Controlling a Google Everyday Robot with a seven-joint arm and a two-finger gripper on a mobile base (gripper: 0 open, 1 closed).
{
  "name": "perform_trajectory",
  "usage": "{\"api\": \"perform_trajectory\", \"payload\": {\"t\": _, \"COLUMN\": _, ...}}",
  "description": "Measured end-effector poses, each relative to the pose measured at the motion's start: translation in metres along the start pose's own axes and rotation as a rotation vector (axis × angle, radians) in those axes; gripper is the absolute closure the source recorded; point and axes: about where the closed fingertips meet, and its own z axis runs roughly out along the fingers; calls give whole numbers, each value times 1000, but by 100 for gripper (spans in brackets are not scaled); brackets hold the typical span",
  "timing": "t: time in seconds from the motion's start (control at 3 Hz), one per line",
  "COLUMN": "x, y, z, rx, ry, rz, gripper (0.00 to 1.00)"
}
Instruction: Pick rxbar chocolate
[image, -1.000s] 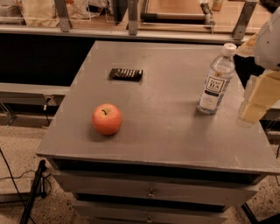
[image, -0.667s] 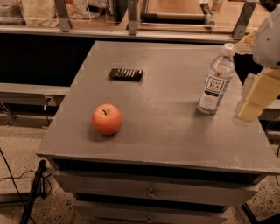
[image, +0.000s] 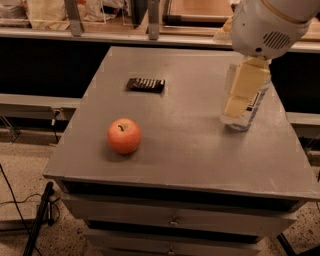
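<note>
The flat, dark-wrapped rxbar chocolate (image: 145, 85) lies left of centre, towards the back, on the grey metal cabinet top (image: 190, 150), well apart from the cream-coloured gripper (image: 243, 92) (spread or closed, I cannot tell), which hangs at the right in front of the clear plastic bottle (image: 245, 121), probably raised to clear it before crossing over

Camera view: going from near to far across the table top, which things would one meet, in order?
apple → bottle → rxbar chocolate, all on the table. The gripper hangs at the right, in front of the bottle and overlapping it, so I leave it out of the order.
</note>
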Motion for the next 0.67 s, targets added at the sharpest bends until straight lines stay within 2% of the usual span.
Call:
{"api": "perform_trajectory", "payload": {"t": 0.33, "x": -25, "y": -41, "z": 37, "rx": -32, "ry": 9, "rz": 6, "gripper": 0}}
{"api": "perform_trajectory", "payload": {"t": 0.67, "x": -33, "y": -85, "z": 80, "rx": -59, "ry": -6, "rz": 118, "gripper": 0}}
